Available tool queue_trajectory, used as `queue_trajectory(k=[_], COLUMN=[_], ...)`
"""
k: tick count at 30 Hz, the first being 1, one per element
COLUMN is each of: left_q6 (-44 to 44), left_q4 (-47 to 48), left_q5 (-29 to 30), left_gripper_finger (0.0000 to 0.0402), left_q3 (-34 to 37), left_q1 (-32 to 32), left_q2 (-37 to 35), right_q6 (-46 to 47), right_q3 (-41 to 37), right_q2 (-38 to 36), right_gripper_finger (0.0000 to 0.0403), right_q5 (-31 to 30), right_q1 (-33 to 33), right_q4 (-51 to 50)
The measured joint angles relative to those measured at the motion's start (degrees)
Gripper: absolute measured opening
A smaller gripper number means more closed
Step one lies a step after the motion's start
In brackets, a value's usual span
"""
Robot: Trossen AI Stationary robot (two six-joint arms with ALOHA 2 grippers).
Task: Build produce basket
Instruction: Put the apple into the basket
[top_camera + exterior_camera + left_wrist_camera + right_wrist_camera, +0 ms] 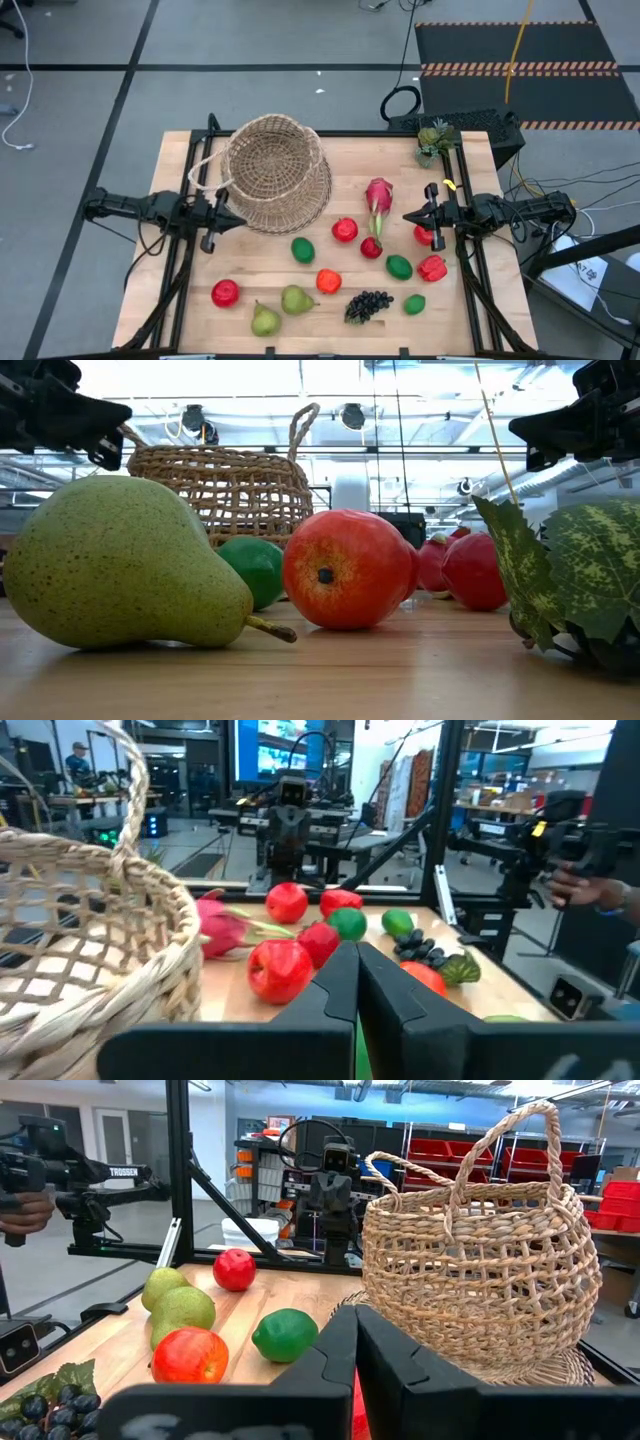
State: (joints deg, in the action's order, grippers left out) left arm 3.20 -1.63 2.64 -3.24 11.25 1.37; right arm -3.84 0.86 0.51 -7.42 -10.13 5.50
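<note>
Basket [272,172] upper left of centre, empty; produce [345,275] scattered lower right of it, nearest the right gripper [410,217], fingers pressed together; left gripper [232,222], also closed, beside the basket.

Wood desk [200,250] on grey floor [80,110] with black tape lines. Black mat [520,60] with orange hazard stripes at 1 o'clock. Bright ceiling lights [300,380], red storage bins [420,1155], a blue-lit monitor [285,750] behind.

both arms were slim, matte black and jointed, with black cables trailing; the right arm [520,210] carried a small yellow marking.
</note>
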Motion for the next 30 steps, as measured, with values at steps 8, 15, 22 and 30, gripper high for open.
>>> queue_trajectory(k=[8, 15, 22, 30], left_q6=[1.2, 0.1, -6.8, -10.3], left_q4=[0.1, 0.2, 1.6, 15.7], left_q5=[5.3, 12.5, 15.4, 15.4], left_gripper_finger=[0.0001, 0.0000, 0.0000, 0.0000], left_q3=[-5.8, -15.8, -29.0, -45.8], left_q1=[6.8, 12.6, 14.9, 13.1], left_q2=[9.1, 24.7, 36.4, 39.5], right_q6=[0.1, 0.1, 0.1, 0.2], right_q3=[0.0, 0.0, 0.0, 0.0], right_q2=[0.0, 0.0, 0.0, 0.0], right_gripper_finger=[0.0000, 0.0000, 0.0000, 0.0000], right_q5=[0.0, 0.0, 0.0, 0.0], right_q1=[0.0, 0.0, 0.0, 0.0], right_q4=[0.3, 0.3, 0.3, 0.3])
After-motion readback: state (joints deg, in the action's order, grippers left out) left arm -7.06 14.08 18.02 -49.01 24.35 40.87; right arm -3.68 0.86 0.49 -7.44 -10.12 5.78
